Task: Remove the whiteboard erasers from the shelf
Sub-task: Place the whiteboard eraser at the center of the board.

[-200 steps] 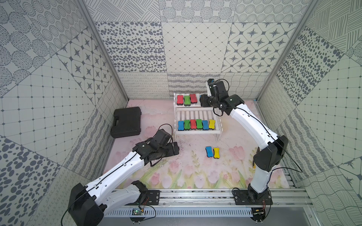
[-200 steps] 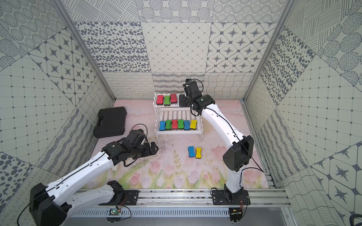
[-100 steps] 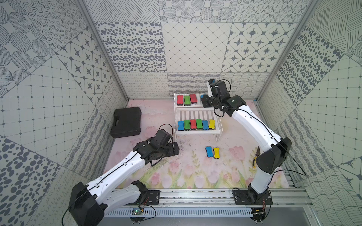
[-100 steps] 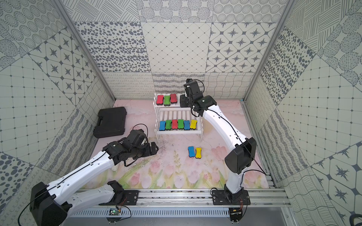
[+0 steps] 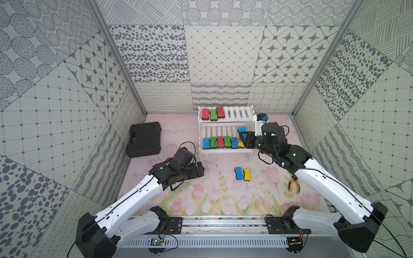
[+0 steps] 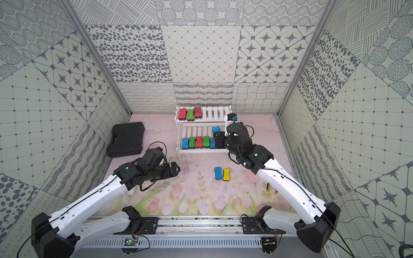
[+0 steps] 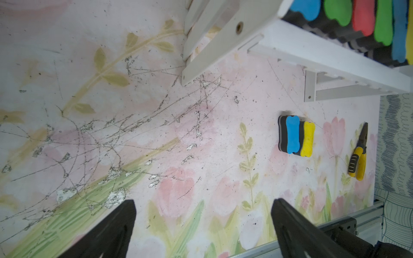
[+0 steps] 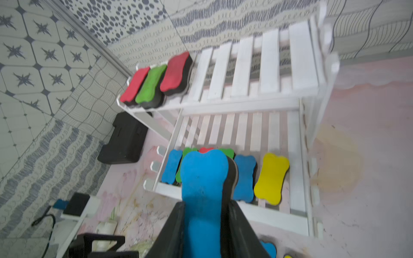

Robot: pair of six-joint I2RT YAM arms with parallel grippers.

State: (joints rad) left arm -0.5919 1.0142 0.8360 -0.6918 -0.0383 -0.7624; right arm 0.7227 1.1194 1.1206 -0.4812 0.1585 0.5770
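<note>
The white shelf (image 5: 237, 112) (image 6: 214, 112) stands at the back. My right gripper (image 5: 242, 135) (image 8: 205, 204) is shut on a blue whiteboard eraser (image 5: 241, 129) (image 8: 203, 178), held in the air over the lower tier's right part. Red, green and red erasers (image 5: 213, 114) lie at the upper tier's left end. A row of several erasers (image 5: 220, 141) fills the lower tier's front. A blue eraser (image 5: 238, 173) and a yellow one (image 5: 246, 174) lie side by side on the mat. My left gripper (image 5: 199, 169) (image 7: 203, 201) hangs open and empty over the mat, left of the shelf's front.
A black plastic case (image 5: 144, 139) lies on the mat left of the shelf. Yellow-handled pliers (image 5: 294, 184) (image 7: 357, 160) lie at the right, near my right arm. Patterned walls close in three sides, and a metal rail (image 5: 223, 225) runs along the front.
My right gripper shut on the blue eraser near the upper tier's middle and drew it forward, off that tier and over the lower one. The left arm stayed still.
</note>
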